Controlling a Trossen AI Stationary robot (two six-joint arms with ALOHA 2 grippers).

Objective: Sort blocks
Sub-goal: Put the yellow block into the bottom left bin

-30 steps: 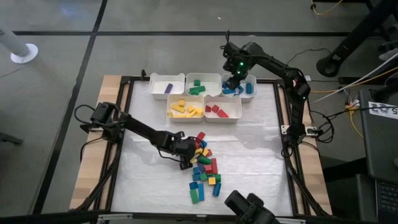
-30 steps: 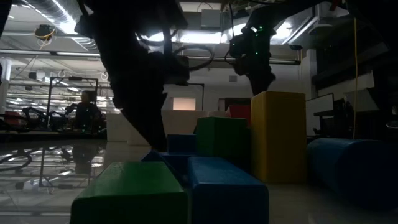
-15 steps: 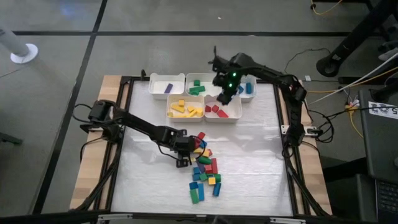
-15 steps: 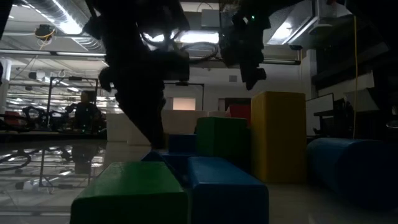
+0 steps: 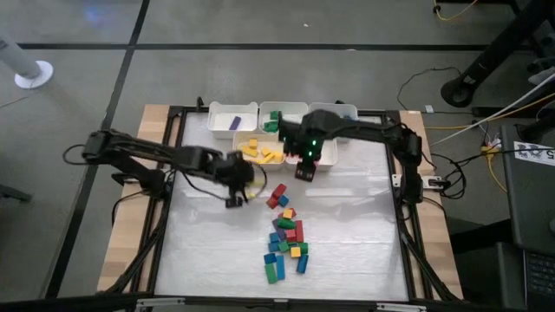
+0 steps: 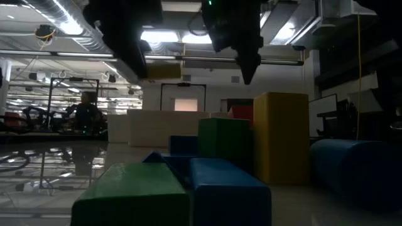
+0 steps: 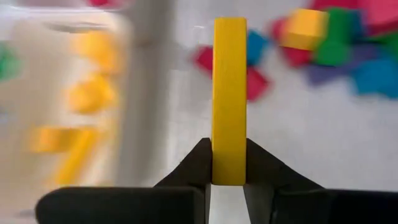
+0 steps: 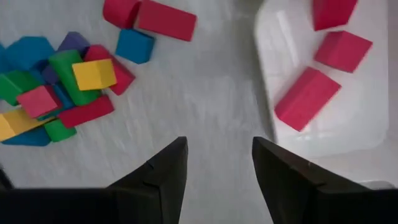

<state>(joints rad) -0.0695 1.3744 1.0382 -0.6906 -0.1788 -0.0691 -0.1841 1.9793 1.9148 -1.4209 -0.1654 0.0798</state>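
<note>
My left gripper (image 5: 240,179) is shut on a long yellow block (image 7: 229,87), above the table between the yellow bin (image 5: 258,149) and the pile of mixed blocks (image 5: 286,236). My right gripper (image 8: 217,168) hangs open with nothing between its fingers. It is over the near edge of the red bin (image 5: 319,158), which holds red blocks (image 8: 308,98). The pile of red, blue, green, yellow and purple blocks lies on the white table, also in the right wrist view (image 8: 62,87). My left gripper pinches the yellow block between its two fingers (image 7: 194,167) at one end (image 7: 229,171), one finger on each broad face. The fingers come from above and cross the block, which sticks out to one side of them. The block hangs clear of the table.
Five white bins stand in two rows at the far edge: purple (image 5: 232,120), green (image 5: 279,117), a third (image 5: 342,111) partly under my right arm, then yellow and red. Two red blocks (image 5: 277,195) lie apart from the pile. Bare white table lies left and right of it.
My left gripper has risen off the pile with the yellow block and gone toward the far edge and the yellow bin. My right gripper has come from over the far right bin toward the near left, to the red bin's near edge, still open.
</note>
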